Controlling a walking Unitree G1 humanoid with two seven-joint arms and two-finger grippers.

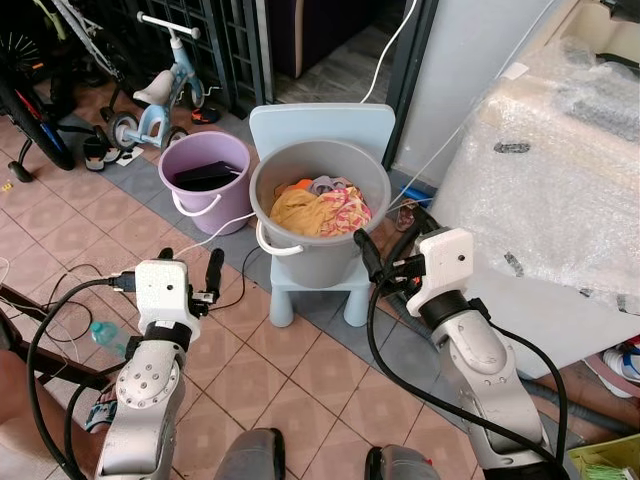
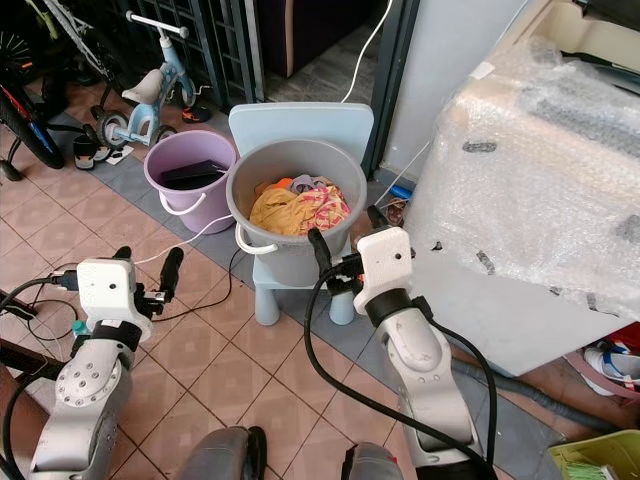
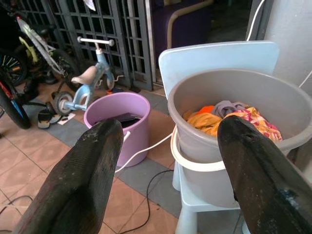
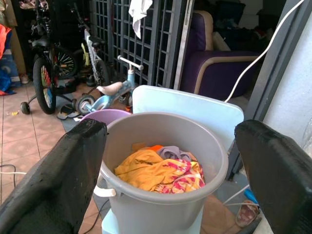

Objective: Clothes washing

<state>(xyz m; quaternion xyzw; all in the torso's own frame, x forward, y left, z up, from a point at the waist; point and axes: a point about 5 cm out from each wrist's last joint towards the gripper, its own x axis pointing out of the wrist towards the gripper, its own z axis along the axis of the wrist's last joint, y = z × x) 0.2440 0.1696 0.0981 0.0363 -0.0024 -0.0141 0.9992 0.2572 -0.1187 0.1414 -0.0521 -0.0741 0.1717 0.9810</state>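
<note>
A grey bucket [image 1: 320, 215] stands upright on a small pale blue chair [image 1: 322, 125], mouth up, its white handle [image 1: 275, 245] hanging down on the side nearest the robot. Inside lies a heap of clothes [image 1: 322, 210], orange-yellow with a pink patterned piece and something grey at the back, filling the lower part of the bucket. Just beside it, on the robot's left, a purple bucket [image 1: 205, 180] sits on the tiled floor [image 1: 300, 370] with something dark inside.

The right wrist view looks straight into the grey bucket and also takes in a purple armchair [image 4: 222, 61] behind a dark metal grille [image 4: 146, 44], which the head views barely catch. The head views alone show the large thing wrapped in bubble wrap [image 1: 545, 170] to the robot's right.

The right gripper [image 1: 390, 240] is raised in front of the bucket, close to its near wall, its arm bent up from below and fingers pointing toward the bucket; the jaws stand wide apart, holding nothing. The left gripper [image 1: 190, 270] is held lower, near the purple bucket, forearm rising, jaws likewise wide and empty. A child's balance bike [image 1: 160, 85] stands further back on the left, next to a larger bicycle [image 1: 30, 100].
</note>
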